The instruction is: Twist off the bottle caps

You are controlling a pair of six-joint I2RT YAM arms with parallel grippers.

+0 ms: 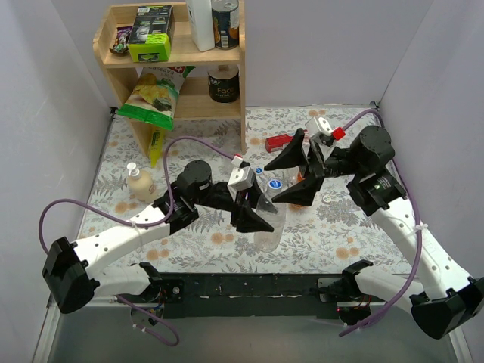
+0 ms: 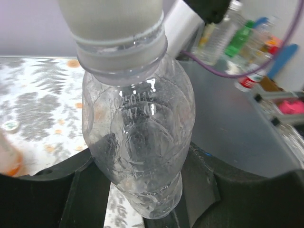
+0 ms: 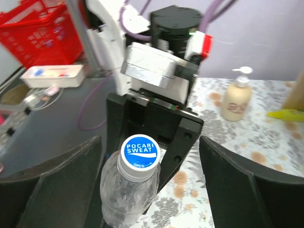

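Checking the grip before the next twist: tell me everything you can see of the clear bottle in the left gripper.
The clear bottle is thin, colourless, crinkled plastic with a printed code on its shoulder; it looks nearly empty. Its cap, white-sided with a blue POCARI SWEAT top, is screwed on above a white ring. The bottle stands roughly upright, clamped low on its body by the left gripper. The right gripper straddles the cap, open and not touching it.

bottle cap [image 2: 111,19] cropped at top, orange bottle [image 2: 7,161] blurred at edge
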